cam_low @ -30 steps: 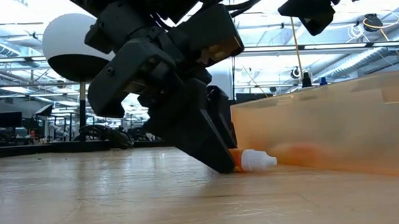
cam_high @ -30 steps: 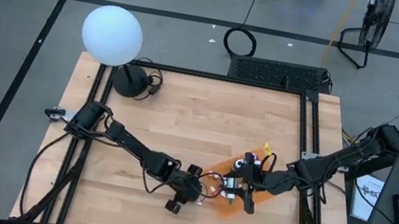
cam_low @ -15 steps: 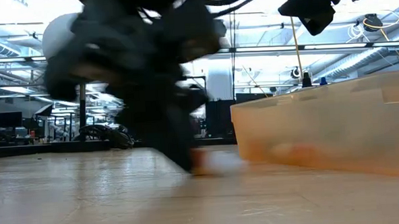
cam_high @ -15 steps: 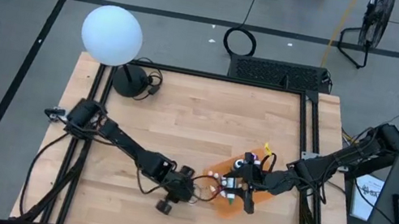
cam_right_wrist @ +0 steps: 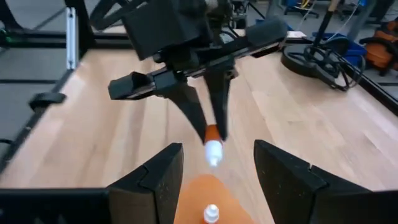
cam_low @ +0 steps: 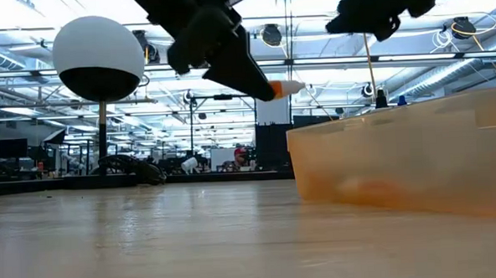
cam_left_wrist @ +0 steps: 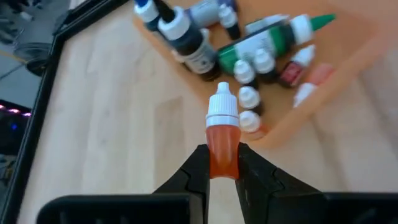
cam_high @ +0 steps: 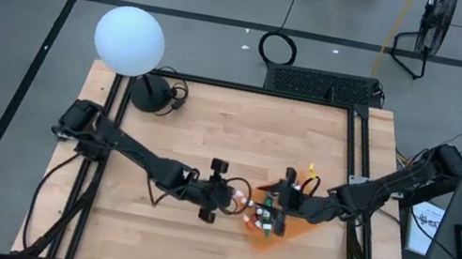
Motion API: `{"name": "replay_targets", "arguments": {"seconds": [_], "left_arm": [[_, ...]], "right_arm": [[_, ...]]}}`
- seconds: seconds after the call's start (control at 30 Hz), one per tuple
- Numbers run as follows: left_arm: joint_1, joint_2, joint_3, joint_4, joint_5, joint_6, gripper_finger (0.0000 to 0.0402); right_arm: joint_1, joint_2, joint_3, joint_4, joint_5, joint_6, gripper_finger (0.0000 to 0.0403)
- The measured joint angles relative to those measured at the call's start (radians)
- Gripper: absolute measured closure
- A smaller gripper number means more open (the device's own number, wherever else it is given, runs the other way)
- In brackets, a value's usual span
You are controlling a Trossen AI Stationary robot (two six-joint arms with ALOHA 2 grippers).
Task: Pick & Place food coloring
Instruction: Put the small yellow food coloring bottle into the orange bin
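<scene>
My left pincer (cam_left_wrist: 222, 163) pinches an orange bottle (cam_left_wrist: 222, 138) above the tabletop (cam_high: 211, 136), just beside the tray (cam_left_wrist: 348, 56); my right pincer (cam_right_wrist: 214, 180) hangs spread over the tray.

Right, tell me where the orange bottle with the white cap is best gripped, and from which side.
Grip the orange bottle across its round orange body, below the white cap, coming from the base end. That is how the left gripper holds it now, in the air: fingers either side of the body, cap pointing towards the orange tray. The narrow cap gives less surface. The right gripper waits open opposite.
</scene>
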Motion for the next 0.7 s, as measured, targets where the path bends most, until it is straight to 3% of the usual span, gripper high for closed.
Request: {"name": "replay_targets", "arguments": {"seconds": [0.23, 0.7], "left_arm": [[0.022, 0.001, 0.000, 0.092, -0.106, 0.107, 0.0348], [0.022, -0.001, 0.003, 0.160, -0.108, 0.190, 0.0348]], "right_arm": [[-0.046, 0.101, 0.000, 0.047, -0.003, -0.056, 0.0216], [-0.123, 0.170, 0.000, 0.152, -0.006, -0.126, 0.0217]]}}
